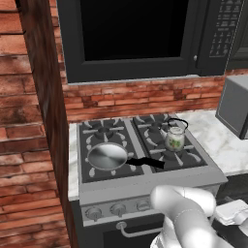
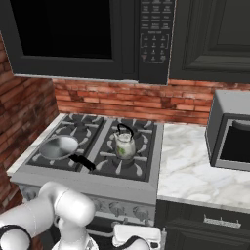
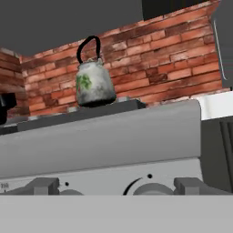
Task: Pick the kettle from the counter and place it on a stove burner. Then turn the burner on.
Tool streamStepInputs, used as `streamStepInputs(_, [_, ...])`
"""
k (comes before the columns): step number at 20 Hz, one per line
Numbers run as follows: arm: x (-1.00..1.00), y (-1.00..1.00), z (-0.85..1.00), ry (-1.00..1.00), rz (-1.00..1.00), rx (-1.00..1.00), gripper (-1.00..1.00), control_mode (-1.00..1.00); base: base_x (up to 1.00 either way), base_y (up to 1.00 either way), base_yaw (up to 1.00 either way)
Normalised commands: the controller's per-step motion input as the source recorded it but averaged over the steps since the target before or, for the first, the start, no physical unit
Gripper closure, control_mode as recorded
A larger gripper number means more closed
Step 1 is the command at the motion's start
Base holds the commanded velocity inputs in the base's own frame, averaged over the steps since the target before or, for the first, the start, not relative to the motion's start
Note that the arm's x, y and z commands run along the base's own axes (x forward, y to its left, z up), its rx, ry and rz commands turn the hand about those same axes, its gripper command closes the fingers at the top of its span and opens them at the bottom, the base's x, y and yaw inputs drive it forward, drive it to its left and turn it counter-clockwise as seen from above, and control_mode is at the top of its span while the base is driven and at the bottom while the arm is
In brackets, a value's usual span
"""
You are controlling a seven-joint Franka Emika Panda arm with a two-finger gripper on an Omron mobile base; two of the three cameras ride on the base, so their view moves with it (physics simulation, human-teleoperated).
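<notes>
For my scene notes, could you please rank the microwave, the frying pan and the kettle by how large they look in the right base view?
1. Microwave, largest by far.
2. Frying pan, handle included.
3. Kettle, smallest, though close to the pan's bowl in size.

The microwave also hangs above and behind the other two.

Pale rounded green-speckled kettle [image 1: 175,137] with black wire handle, centre right; red brick wall [image 1: 140,99] above; white grey-veined marble counter [image 2: 195,166], right.
</notes>
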Motion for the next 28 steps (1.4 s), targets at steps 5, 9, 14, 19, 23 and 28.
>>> streamStepInputs(5, [0.13, 0.01, -0.15, -0.08, -0.09, 0.00, -1.00, -1.00, 0.00, 0.00, 0.00])
streamStepInputs(9, [0.17, 0.00, -0.06, -0.06, -0.04, 0.00, -1.00, -1.00, 0.00, 0.00, 0.00])
streamStepInputs(14, [0.24, 0.00, -0.08, -0.04, -0.01, 0.00, -1.00, -1.00, 0.00, 0.00, 0.00])
streamStepInputs(19, [0.20, 0.00, -0.18, -0.04, 0.00, 0.00, -1.00, -1.00, 0.00, 0.00, 0.00])
streamStepInputs(23, [0.17, -0.07, -0.23, -0.05, 0.00, 0.00, -1.00, -1.00, 0.00, 0.00, 0.00])
streamStepInputs(28, [0.14, -0.16, -0.24, -0.05, 0.00, 0.00, -1.00, -1.00, 0.00, 0.00, 0.00])
